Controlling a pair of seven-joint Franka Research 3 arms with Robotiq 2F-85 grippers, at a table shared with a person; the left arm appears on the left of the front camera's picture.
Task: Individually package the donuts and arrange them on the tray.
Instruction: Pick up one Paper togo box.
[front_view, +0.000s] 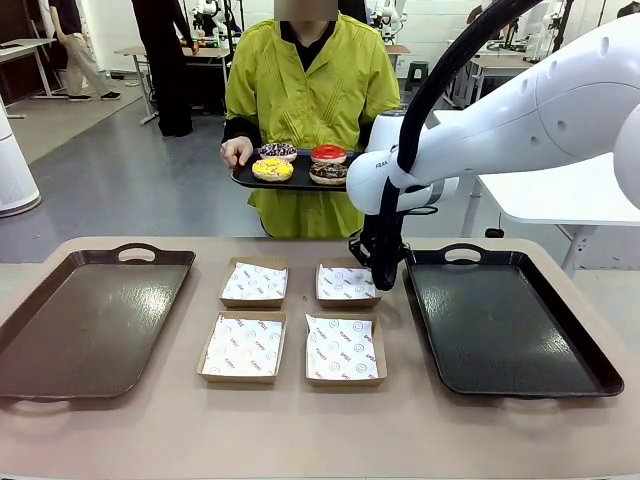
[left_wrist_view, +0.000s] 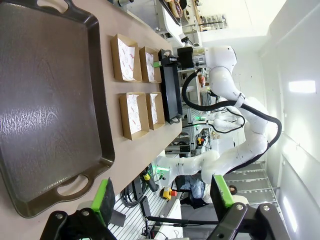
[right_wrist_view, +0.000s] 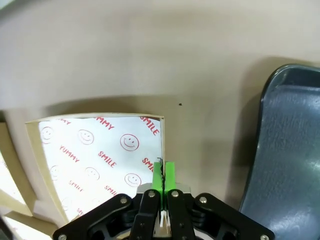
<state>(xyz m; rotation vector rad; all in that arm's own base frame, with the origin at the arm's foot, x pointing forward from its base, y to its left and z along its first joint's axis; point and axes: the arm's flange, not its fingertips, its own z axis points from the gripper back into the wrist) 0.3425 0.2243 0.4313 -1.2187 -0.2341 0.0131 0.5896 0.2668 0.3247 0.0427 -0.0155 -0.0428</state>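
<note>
Pinching the right wall of the far right box (front_view: 346, 284), the right gripper (front_view: 383, 272) stands toward the far side of the table (front_view: 300, 430) in the front view, its jaws closed on that thin wall. The four donuts (front_view: 300, 162) are not on the table. They sit two by two on a small tray (front_view: 243, 181) that the person holds with a hand (front_view: 237, 152) beyond the far edge. From the right gripper they lie farther off, a little to the left and higher than the table. As rings they have no long axis to line up with. The right arm is, by my reading, the nearer one. Count: four donuts; four boxes (front_view: 243, 347) in a two by two block, all empty; two big trays, the left tray (front_view: 90, 320) and the right tray (front_view: 500, 325), both bare.

Left wrist view: the left gripper (left_wrist_view: 162, 197) is spread wide with nothing between its pads, by the near handle of the left tray. The four boxes and the right tray lie beyond it, well apart.

Right wrist view: the green pads (right_wrist_view: 170, 175) meet, and the box's right wall runs straight in between them. The printed paper lining lies to the left, and the right tray's corner is to the right, near the box
</note>
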